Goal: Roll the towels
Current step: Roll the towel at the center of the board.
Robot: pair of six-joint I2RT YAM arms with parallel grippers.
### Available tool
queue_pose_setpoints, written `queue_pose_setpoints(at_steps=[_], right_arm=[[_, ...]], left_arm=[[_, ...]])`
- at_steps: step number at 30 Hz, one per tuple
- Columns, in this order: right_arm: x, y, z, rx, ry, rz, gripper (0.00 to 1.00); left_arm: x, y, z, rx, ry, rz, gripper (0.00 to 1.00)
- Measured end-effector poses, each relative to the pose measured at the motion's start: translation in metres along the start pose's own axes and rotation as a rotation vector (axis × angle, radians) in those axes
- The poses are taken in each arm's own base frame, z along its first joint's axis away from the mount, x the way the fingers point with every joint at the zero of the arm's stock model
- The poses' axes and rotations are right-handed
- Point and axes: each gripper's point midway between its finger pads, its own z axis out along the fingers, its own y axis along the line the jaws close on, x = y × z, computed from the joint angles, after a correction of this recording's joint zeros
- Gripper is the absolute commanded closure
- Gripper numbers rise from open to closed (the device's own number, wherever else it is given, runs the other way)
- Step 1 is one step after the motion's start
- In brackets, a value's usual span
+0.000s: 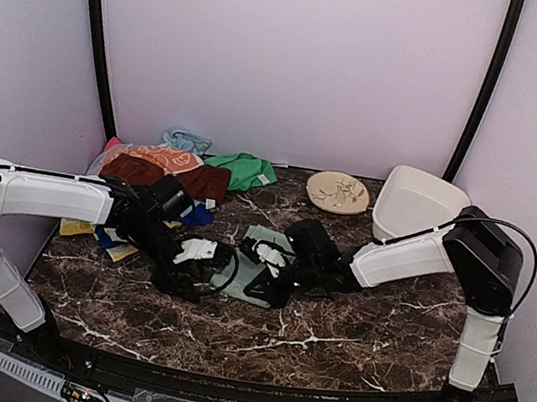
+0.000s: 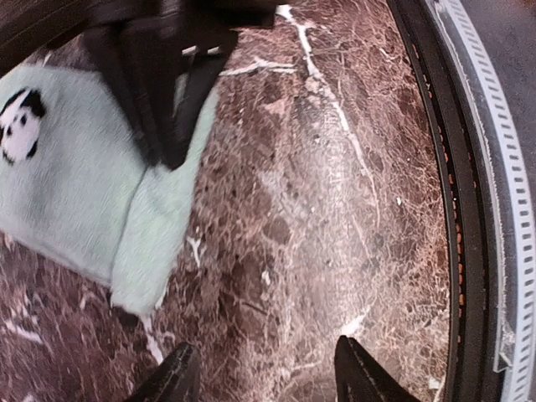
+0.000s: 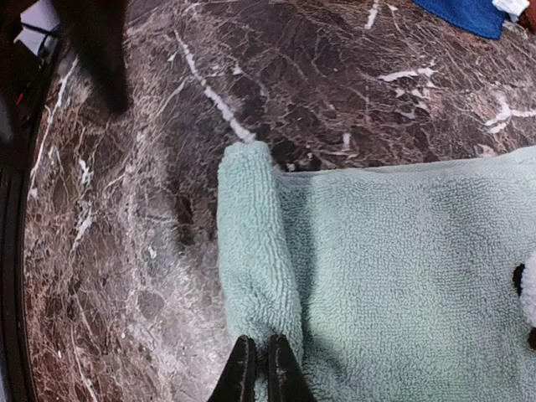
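Mint-green rectangular terry-cloth towel [image 3: 394, 276]: likely soft, light, floppy, so pinch folded edge directly under closed right gripper [image 3: 261, 365]; left gripper [image 2: 268, 373] released, empty.

Marble table [image 1: 350, 330]: mint towel [image 3: 385, 251] centre; towel pile [image 1: 167, 171], plate [image 1: 337, 192], basin [image 1: 420, 199] behind.

Pale lilac walls [image 1: 291, 53] enclose a dark marble table [image 1: 381, 329].
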Motion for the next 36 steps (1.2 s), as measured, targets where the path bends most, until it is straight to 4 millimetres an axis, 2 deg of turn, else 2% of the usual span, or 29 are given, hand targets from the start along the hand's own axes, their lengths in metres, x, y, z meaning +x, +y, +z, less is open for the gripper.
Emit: queue_pose_setpoints(at_steps=[4,6,10,16,25,36], right_arm=[[0.001,-0.014,0.003,-0.082,0.006,0.197,1.0],[0.004,-0.016,0.004,-0.118,0.015,0.272,1.0],[0.003,-0.019,0.004,-0.185,0.019,0.399,1.0],[0.008,-0.025,0.0,-0.252,0.033,0.555,1.0],[0.01,-0.027,-0.003,-0.309,0.046,0.674,1.0],[0.008,-0.029,-0.005,-0.342,0.056,0.719,1.0]], left_arm=[[-0.019,-0.013,0.018,-0.04,0.011,0.176,0.45],[-0.025,-0.012,0.026,-0.073,0.018,0.244,0.45],[-0.028,0.004,0.041,-0.145,0.044,0.341,0.46],[-0.018,0.03,0.06,-0.221,0.112,0.444,0.52],[-0.017,0.05,0.075,-0.279,0.137,0.503,0.59],[-0.024,0.063,0.085,-0.314,0.141,0.533,0.59]])
